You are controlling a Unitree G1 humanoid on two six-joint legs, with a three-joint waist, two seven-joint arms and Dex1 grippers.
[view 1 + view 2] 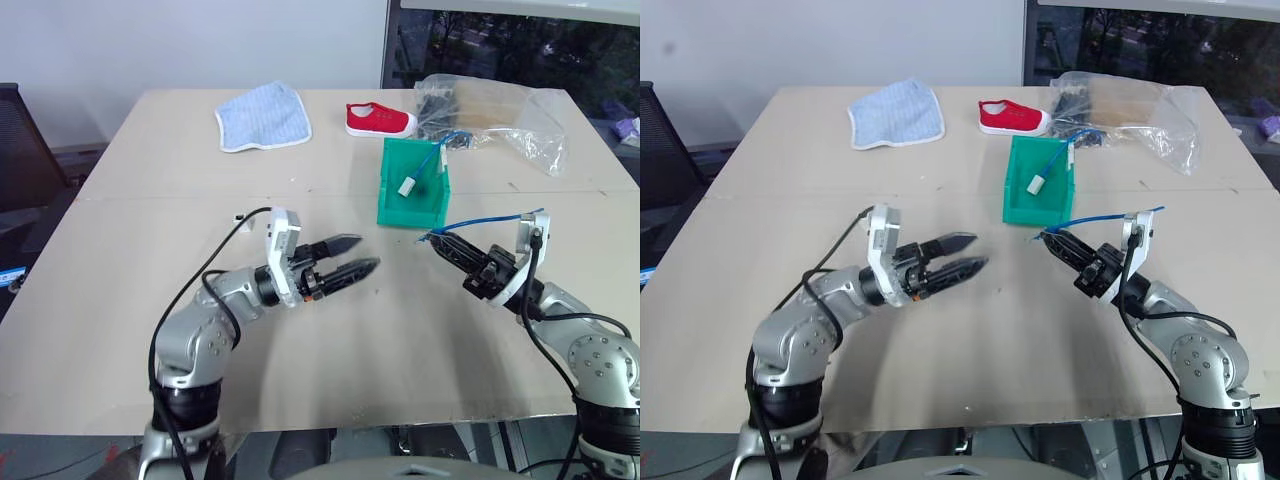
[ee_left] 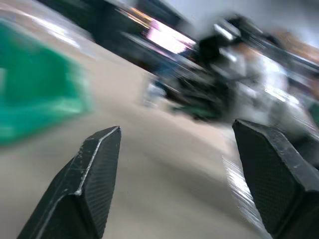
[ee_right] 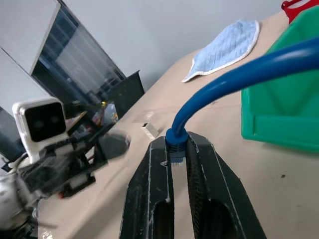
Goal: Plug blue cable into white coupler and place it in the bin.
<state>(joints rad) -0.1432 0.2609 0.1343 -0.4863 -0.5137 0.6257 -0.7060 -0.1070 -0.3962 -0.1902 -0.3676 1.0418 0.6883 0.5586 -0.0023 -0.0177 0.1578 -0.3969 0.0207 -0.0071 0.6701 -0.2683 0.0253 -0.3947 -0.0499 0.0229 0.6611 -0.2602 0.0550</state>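
Observation:
My right gripper [image 1: 434, 240] is shut on one plug end of the blue cable [image 1: 490, 220], which arches back over the wrist; the right wrist view shows the plug pinched between the fingertips [image 3: 169, 154]. My left gripper [image 1: 358, 255] hovers open and empty over the table, pointing toward the right gripper with a gap between them. The white coupler [image 1: 243, 223] lies on the table behind the left wrist, also visible as a small white block [image 3: 148, 130]. The green bin [image 1: 430, 208] stands just beyond the right gripper and holds a paler cable with a white block [image 1: 408, 186].
At the far side of the table lie a blue cloth [image 1: 264, 117], a red shoe [image 1: 378, 119] and a clear plastic bag [image 1: 495, 112]. A seam crosses the tabletop behind both arms. The table's front edge runs close below them.

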